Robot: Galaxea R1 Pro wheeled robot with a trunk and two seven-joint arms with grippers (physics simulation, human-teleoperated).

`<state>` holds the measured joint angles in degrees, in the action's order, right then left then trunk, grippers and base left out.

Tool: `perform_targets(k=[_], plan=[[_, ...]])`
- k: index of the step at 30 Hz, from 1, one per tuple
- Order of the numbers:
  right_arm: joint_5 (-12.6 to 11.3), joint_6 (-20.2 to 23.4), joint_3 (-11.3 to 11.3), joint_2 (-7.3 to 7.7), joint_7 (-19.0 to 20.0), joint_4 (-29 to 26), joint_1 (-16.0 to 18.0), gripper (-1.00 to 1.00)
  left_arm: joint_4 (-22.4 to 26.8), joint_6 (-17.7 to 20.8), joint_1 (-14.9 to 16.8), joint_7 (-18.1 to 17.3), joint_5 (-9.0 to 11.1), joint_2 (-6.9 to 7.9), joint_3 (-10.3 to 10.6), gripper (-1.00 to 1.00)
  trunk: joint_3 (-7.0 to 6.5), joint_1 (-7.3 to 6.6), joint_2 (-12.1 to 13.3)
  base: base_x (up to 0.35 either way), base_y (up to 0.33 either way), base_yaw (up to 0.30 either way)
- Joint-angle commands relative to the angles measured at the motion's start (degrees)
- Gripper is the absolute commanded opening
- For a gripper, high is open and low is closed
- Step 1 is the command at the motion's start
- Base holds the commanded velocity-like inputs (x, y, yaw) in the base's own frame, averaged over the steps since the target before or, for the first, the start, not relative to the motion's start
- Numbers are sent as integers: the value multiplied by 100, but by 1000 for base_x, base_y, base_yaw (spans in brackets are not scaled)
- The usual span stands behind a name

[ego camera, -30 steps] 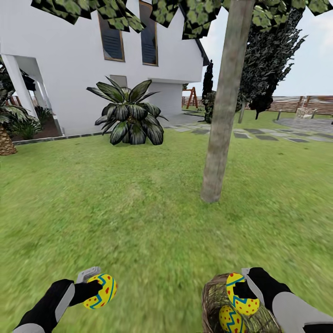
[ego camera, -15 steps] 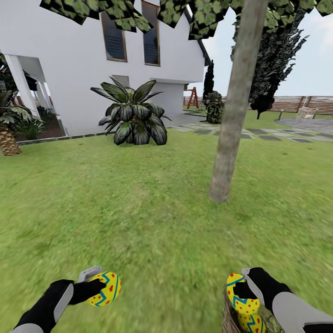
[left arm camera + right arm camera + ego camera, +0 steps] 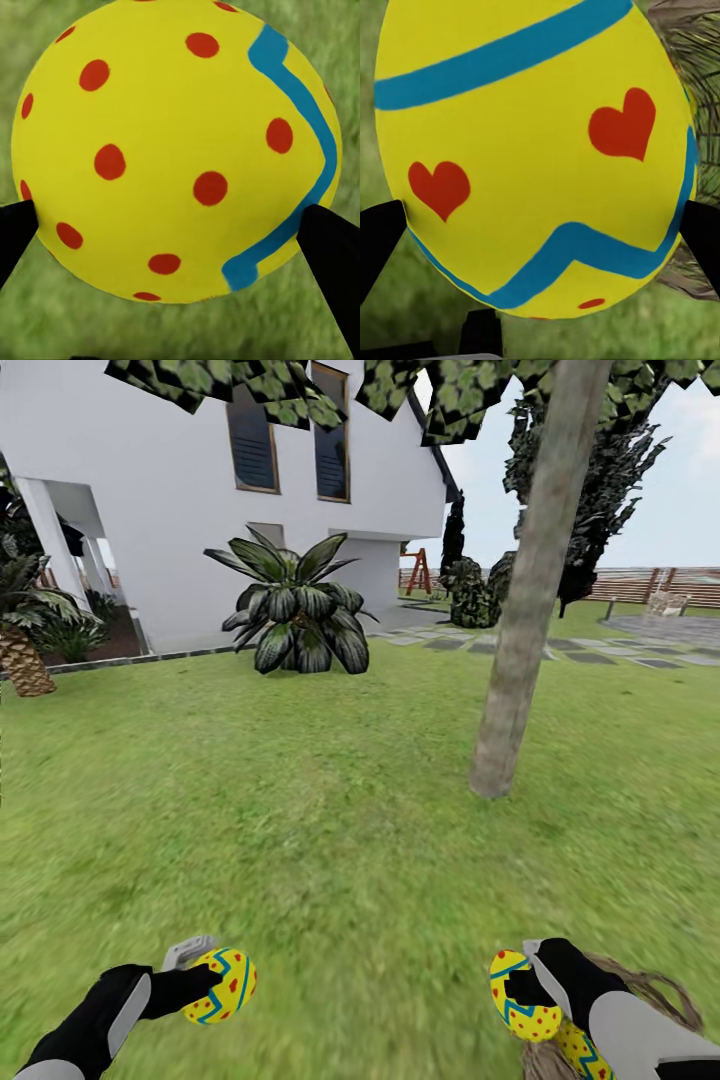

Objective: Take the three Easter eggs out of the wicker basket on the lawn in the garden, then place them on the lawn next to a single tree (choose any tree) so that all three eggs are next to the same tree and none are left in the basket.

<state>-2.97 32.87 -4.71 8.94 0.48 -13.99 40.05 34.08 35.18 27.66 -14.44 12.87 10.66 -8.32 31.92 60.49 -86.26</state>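
Note:
In the head view my left gripper (image 3: 208, 982) is shut on a yellow Easter egg (image 3: 222, 987) low over the lawn (image 3: 300, 810). My right gripper (image 3: 525, 992) is shut on a second egg (image 3: 520, 1000). Just behind my right arm sits the wicker basket (image 3: 655, 995), with the third egg (image 3: 583, 1052) partly hidden in it. The tree (image 3: 520, 660) rises from the grass ahead, right of centre. The left wrist view shows the red-dotted egg (image 3: 176, 150) between dark fingertips (image 3: 334, 251). In the right wrist view a zigzag egg (image 3: 536, 150) hides most of the basket (image 3: 697, 52).
A white house (image 3: 150, 510) stands at the back left, with a big drooping-leaf plant (image 3: 295, 610) before it and a short palm (image 3: 20, 650) at the left edge. Stepping stones (image 3: 600, 655), dark conifers (image 3: 600, 490) and a wooden fence (image 3: 650, 585) lie far right.
The whole picture has slid rightward, so the camera has moved; tree and basket now sit further right. Both grippers stay shut on their eggs in the same pose.

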Motion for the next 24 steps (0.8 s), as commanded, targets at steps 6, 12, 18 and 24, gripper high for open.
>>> perform_targets(k=[6,12,18,24], plan=[[-30,35,-56,3,-1,-8,3,-100,2,32,3,-24,9,-1,-20,-100,6,0,-3,0,350,0],[-32,33,-57,-5,-4,-8,3,-100,-5,-1,3,-49,18,8,-20,-100,6,0,-3,135,334,0],[-28,27,-57,-75,-9,1,3,-100,-15,-2,3,-50,40,15,-36,-100,6,0,-3,204,304,0],[-28,26,-57,-84,-13,1,3,-100,-15,-2,3,-51,40,15,-29,-100,6,0,-3,220,292,-7]])
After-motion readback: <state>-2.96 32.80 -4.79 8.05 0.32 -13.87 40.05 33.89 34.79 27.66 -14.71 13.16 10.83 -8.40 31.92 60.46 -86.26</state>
